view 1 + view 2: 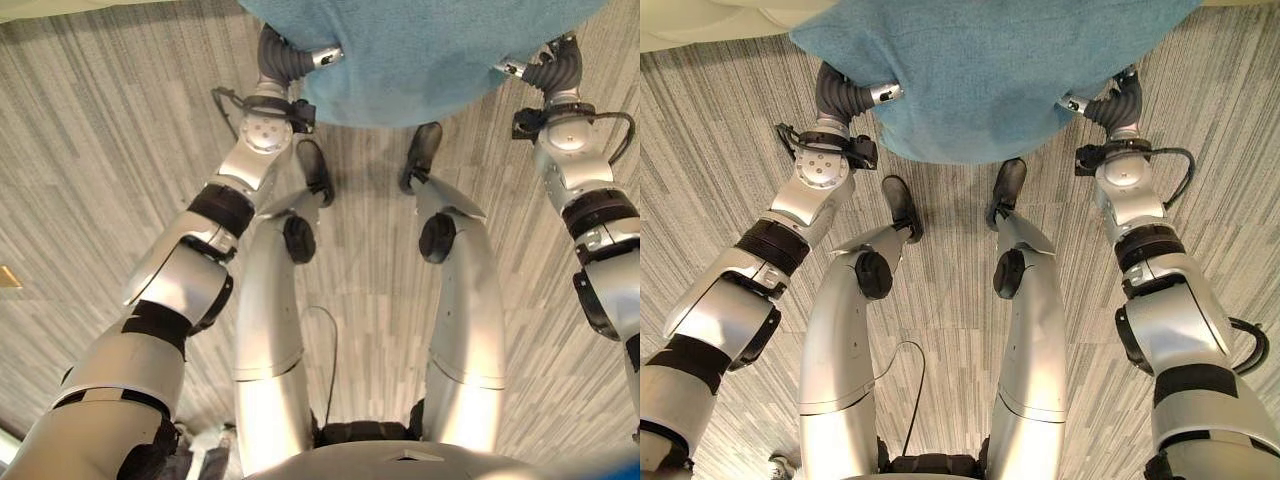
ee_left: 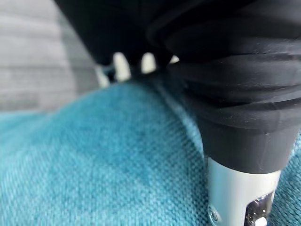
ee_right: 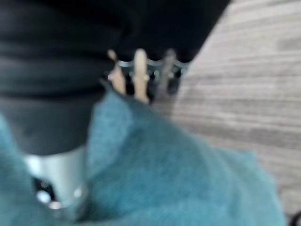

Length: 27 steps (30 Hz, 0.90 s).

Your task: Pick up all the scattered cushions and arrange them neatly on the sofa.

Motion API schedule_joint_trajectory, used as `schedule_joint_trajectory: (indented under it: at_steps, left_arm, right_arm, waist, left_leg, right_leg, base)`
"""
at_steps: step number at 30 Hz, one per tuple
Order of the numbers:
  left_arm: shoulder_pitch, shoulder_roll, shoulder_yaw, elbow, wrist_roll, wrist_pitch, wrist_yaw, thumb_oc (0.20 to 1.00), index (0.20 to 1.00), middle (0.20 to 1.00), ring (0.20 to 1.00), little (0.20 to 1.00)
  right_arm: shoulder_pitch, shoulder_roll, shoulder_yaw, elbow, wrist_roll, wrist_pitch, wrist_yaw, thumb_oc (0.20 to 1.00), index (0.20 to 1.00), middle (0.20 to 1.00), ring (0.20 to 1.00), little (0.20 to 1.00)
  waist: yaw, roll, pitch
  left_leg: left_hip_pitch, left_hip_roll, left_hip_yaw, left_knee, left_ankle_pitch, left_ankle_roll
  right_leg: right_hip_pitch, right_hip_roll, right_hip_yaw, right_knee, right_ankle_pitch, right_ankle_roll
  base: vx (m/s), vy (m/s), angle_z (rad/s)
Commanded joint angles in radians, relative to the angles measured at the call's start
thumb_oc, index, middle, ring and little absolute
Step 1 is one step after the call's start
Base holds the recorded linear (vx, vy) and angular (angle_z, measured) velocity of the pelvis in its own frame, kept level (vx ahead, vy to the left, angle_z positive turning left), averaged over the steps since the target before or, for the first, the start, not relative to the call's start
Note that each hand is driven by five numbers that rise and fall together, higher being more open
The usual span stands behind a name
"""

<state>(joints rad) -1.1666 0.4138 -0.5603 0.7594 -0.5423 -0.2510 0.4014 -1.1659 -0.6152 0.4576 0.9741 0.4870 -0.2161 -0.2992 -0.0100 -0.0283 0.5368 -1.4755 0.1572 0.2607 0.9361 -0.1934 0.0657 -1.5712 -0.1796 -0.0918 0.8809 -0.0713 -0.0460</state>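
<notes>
A teal cushion (image 1: 990,70) is held up off the floor (image 1: 700,150) between the two arms, straight ahead of the robot and high in both eye views. Its upper part is cut off by the edge of each eye view, so its full shape cannot be made out. It carries no label or writing that can be read; the fabric is a plain, coarse weave.

The left robot hand (image 2: 123,66) meets the cushion's left edge and the right robot hand (image 3: 139,75) its right edge. In the eye views the fingers of both hands are hidden behind the cushion, with the dark ribbed wrist covers and the silver ends of the hands showing at its edges. In the left wrist view a few pale fingers (image 2: 148,62) peek past the cover right at the cloth; in the right wrist view a short row of fingers (image 3: 118,77) shows just above a fold of teal fabric. Whether either robot hand is apart, together or clamped on the cushion cannot be told, since the cloth and covers hide most of each.

A pale surface (image 1: 700,25) lies at the far left edge, cut off and too partial to identify.
</notes>
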Motion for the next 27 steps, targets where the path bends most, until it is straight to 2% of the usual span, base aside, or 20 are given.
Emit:
schedule_joint_trajectory:
  at_steps: [1,4,6,7,8,9,10,11,16,20,24,27]
  left_arm:
    - [0.019,-0.125,-0.001,-0.056,-0.012,-0.043,-0.004,1.0,1.0,1.0,1.0,1.0]
    - [0.021,-0.151,0.008,-0.058,-0.018,-0.042,0.015,1.0,1.0,1.0,1.0,1.0]
    - [0.019,-0.152,0.01,-0.057,-0.016,-0.04,0.017,1.0,1.0,1.0,1.0,1.0]
    - [0.017,-0.15,0.013,-0.054,-0.017,-0.039,0.02,1.0,1.0,1.0,1.0,1.0]
    - [0.017,-0.146,0.016,-0.058,-0.017,-0.04,0.023,1.0,1.0,1.0,1.0,1.0]
    - [0.023,-0.144,0.021,-0.06,-0.019,-0.04,0.027,0.868,0.868,0.868,0.868,0.868]
    - [0.027,-0.145,0.03,-0.064,-0.022,-0.041,0.033,0.489,0.489,0.489,0.489,0.489]
    - [0.036,-0.145,0.039,-0.08,-0.031,-0.046,0.04,0.2,0.2,0.2,0.2,0.2]
    - [0.08,-0.132,0.064,-0.135,-0.022,-0.053,0.043,0.2,0.2,0.2,0.2,0.2]
    - [0.178,-0.121,0.121,-0.251,-0.019,-0.08,0.045,0.2,0.2,0.2,0.2,0.2]
    - [0.317,-0.104,0.187,-0.404,-0.004,-0.097,0.035,0.2,0.2,0.2,0.2,0.2]
    - [0.425,-0.107,0.215,-0.485,-0.008,-0.102,0.011,0.2,0.2,0.2,0.2,0.2]
  right_arm:
    - [-0.015,0.066,0.056,-0.143,0.009,-0.069,-0.015,1.0,1.0,1.0,1.0,1.0]
    - [-0.022,0.141,0.052,-0.249,0.033,-0.094,-0.01,1.0,1.0,1.0,1.0,1.0]
    - [-0.024,0.159,0.052,-0.275,0.047,-0.098,0.002,1.0,1.0,1.0,1.0,1.0]
    - [-0.026,0.172,0.057,-0.297,0.046,-0.099,0.009,0.711,0.711,0.711,0.711,0.711]
    - [-0.022,0.184,0.056,-0.319,0.06,-0.105,0.018,0.583,0.583,0.583,0.583,0.583]
    - [-0.016,0.196,0.052,-0.347,0.071,-0.113,0.027,0.2,0.2,0.2,0.2,0.2]
    - [-0.008,0.206,0.05,-0.369,0.072,-0.116,0.033,0.2,0.2,0.2,0.2,0.2]
    - [0.009,0.217,0.043,-0.405,0.087,-0.124,0.041,0.2,0.2,0.2,0.2,0.2]
    - [0.081,0.229,-0.004,-0.496,0.098,-0.151,0.048,0.2,0.2,0.2,0.2,0.2]
    - [0.203,0.217,-0.074,-0.619,0.053,-0.169,0.039,0.2,0.2,0.2,0.2,0.2]
    - [0.37,0.182,-0.129,-0.765,-0.048,-0.154,0.036,0.2,0.2,0.2,0.2,0.2]
    - [0.486,0.195,-0.153,-0.816,-0.09,-0.146,0.05,0.2,0.2,0.2,0.2,0.2]
  waist:
    - [-0.037,0.094,-0.092]
    - [-0.039,0.089,-0.106]
    - [-0.04,0.089,-0.111]
    - [-0.04,0.086,-0.118]
    - [-0.041,0.086,-0.123]
    - [-0.043,0.084,-0.13]
    - [-0.043,0.081,-0.138]
    - [-0.044,0.081,-0.144]
    - [-0.05,0.082,-0.168]
    - [-0.057,0.082,-0.21]
    - [-0.065,0.075,-0.238]
    - [-0.059,0.068,-0.255]
  left_leg:
    - [-0.039,0.012,-0.126,-0.095,0.109,-0.093]
    - [-0.039,0.014,-0.123,-0.094,0.106,-0.092]
    - [-0.038,0.015,-0.123,-0.096,0.106,-0.092]
    - [-0.038,0.015,-0.122,-0.099,0.107,-0.092]
    - [-0.037,0.015,-0.12,-0.102,0.107,-0.093]
    - [-0.035,0.015,-0.118,-0.106,0.108,-0.093]
    - [-0.031,0.017,-0.116,-0.114,0.11,-0.095]
    - [-0.024,0.02,-0.115,-0.123,0.112,-0.097]
    - [0.02,0.023,-0.115,-0.159,0.115,-0.1]
    - [0.12,0.023,-0.12,-0.234,0.121,-0.107]
    - [0.263,0.022,-0.127,-0.328,0.132,-0.122]
    - [0.378,0.015,-0.132,-0.409,0.151,-0.133]
  right_leg:
    - [0.002,0.017,0.053,-0.022,0.034,0.143]
    - [0.002,0.023,0.047,-0.024,0.033,0.141]
    - [0.002,0.025,0.044,-0.026,0.034,0.14]
    - [0.002,0.026,0.041,-0.029,0.034,0.139]
    - [0.002,0.026,0.038,-0.031,0.034,0.139]
    - [0.002,0.027,0.036,-0.034,0.034,0.139]
    - [0.006,0.028,0.032,-0.038,0.033,0.138]
    - [0.014,0.027,0.027,-0.046,0.035,0.138]
    - [0.057,0.027,0.009,-0.07,0.032,0.139]
    - [0.156,0.021,-0.014,-0.123,0.027,0.14]
    - [0.308,0.012,-0.034,-0.208,0.038,0.145]
    - [0.428,0.004,-0.053,-0.277,0.044,0.148]
  base:
    - [0.0,0.0,0.0]
    - [0.01,-0.013,-0.06]
    - [0.0,-0.01,-0.09]
    - [0.0,-0.01,-0.05]
    - [0.0,0.0,0.0]
    - [0.0,0.0,0.0]
    - [0.0,0.0,0.0]
    - [0.0,0.0,0.0]
    - [0.0,0.0,0.0]
    - [0.0,-0.007,0.02]
    - [-0.03,-0.01,0.05]
    - [-0.02,-0.026,0.05]
